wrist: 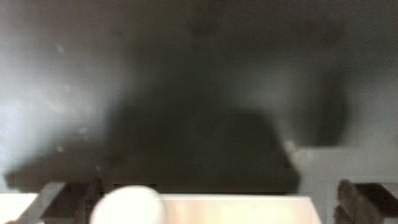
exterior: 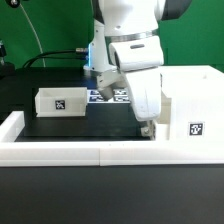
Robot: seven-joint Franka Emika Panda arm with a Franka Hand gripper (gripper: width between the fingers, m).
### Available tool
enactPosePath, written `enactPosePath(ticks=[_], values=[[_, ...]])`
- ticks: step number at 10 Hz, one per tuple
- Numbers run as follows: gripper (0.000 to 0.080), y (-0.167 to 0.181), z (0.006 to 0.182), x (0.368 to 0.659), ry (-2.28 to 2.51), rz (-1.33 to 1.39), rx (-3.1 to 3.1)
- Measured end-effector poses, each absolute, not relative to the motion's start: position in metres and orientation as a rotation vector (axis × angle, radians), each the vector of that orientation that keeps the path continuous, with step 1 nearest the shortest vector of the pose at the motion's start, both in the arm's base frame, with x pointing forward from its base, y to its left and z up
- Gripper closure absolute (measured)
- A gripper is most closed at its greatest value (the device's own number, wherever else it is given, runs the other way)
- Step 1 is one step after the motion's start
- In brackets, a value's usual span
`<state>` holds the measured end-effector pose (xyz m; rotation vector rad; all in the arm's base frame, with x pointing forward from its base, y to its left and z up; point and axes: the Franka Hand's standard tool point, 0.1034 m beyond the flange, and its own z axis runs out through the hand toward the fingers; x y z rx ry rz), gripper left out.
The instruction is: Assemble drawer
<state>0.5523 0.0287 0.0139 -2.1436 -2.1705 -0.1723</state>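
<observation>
On the exterior view's left, a tray (exterior: 60,101) sits alone on the tabletop (exterior: 70,128), tag toward the camera and well apart from the action. Moving right, the marker board (exterior: 108,96) lies at the far side, partly covered by the arm. Next comes the hand (exterior: 148,126), low over the tabletop and just beside the left side of the housing (exterior: 195,105). The housing stands on the exterior view's right with its tag on the near face. In the wrist view the fingers (wrist: 50,203) are spread wide and released, with a white shape (wrist: 222,211) between them and no clear contact.

The danger is how close the hand is to the housing. A small sideways drift could shove or twist it, and a squeeze landing off-centre on a thin wall could slip or tip it. Going any lower risks the fingertips jamming into the tabletop.

A second tray is nowhere to be seen. The wrist view is blurred, so that white shape could be the housing's edge or another part. The housing's right side is cut off by the frame, and its open front faces left, toward the hand.
</observation>
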Motion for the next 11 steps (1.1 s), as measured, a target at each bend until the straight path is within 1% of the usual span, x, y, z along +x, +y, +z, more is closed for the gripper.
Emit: enactPosePath(ticks=[2, 6, 7, 9, 11], values=[[0.015, 0.039, 0.013, 0.552, -2.136, -0.169, -2.176], [0.015, 0.038, 0.014, 0.553, -2.138, -0.166, -2.185], [0.015, 0.031, 0.012, 0.551, -2.137, -0.162, -2.187], [0.015, 0.005, 0.013, 0.538, -2.111, -0.165, -2.222], [0.015, -0.018, 0.022, 0.519, -2.081, -0.16, -2.269]])
